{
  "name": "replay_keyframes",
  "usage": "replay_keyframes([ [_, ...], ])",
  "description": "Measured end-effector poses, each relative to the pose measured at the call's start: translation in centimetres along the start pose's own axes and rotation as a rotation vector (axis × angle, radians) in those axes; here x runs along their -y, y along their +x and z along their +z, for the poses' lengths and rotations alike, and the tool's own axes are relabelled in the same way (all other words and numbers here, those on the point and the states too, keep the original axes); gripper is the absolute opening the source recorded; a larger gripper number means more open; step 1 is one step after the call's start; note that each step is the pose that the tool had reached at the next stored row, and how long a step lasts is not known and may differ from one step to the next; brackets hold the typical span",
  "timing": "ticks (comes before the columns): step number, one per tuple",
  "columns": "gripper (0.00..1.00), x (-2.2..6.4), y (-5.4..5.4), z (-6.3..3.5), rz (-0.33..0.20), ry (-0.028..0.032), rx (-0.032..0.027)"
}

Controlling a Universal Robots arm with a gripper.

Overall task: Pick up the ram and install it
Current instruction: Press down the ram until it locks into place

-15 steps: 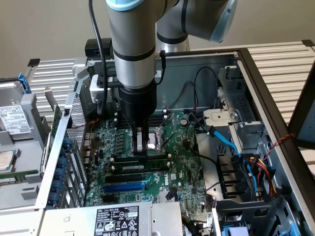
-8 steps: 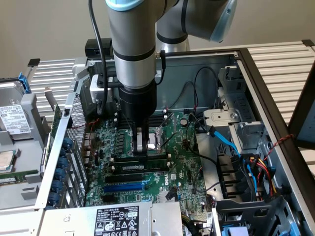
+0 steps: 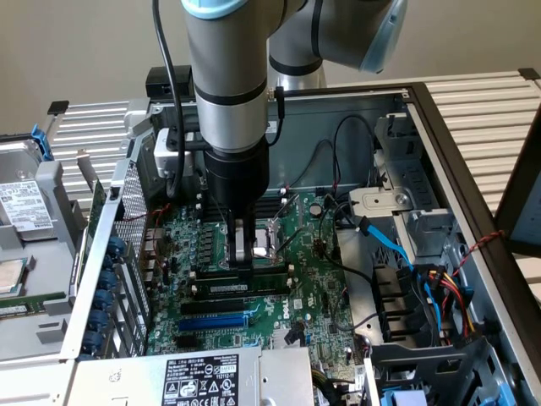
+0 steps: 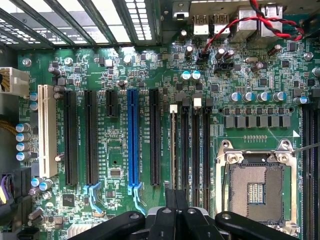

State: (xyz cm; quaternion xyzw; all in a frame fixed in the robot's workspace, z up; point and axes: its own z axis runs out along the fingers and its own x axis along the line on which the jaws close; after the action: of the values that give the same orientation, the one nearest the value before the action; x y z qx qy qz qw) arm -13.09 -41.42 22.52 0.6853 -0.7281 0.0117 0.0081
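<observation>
Inside the open grey metal computer case (image 3: 439,152), over the green motherboard (image 3: 313,279), the black two-fingered gripper (image 3: 241,264) hangs straight down from the grey robot arm (image 3: 224,76). Its fingers are pressed together on the ram (image 4: 173,150), a long, narrow dark-green stick that stands on edge in a memory slot just beside the silver metal processor socket (image 4: 256,189).

The wrist view looks straight down the stick, so it shows as a thin pale line with a small white clip at its far end, lying alongside the bare black memory slots (image 4: 205,150) between the socket and the bright blue expansion slot (image 4: 132,140). In that view the fingers (image 4: 170,200) meet over the near end of the stick.

The exterior view gives the surroundings: the case walls, a silver power supply with a black-and-white label (image 3: 200,379) in front of the motherboard, and a bundle of blue, red and yellow cables (image 3: 439,288) to the right of the motherboard. There most of the stick is in view below the fingertips, and its white label can be made out, though its chips cannot.
</observation>
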Motion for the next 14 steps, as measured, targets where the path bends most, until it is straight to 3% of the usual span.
replay_keyframes([
  [3, 0.11, 0.03, 0.0, -0.33, 0.000, 0.0018, 0.0019],
  [5, 0.11, 0.02, 0.0, -1.20, 0.000, 0.0003, -0.0032],
  [9, 0.11, 0.02, 0.1, -2.76, 0.000, -0.0004, -0.0065],
  [14, 0.11, 0.02, 0.1, -2.81, 0.000, -0.0003, -0.0069],
])
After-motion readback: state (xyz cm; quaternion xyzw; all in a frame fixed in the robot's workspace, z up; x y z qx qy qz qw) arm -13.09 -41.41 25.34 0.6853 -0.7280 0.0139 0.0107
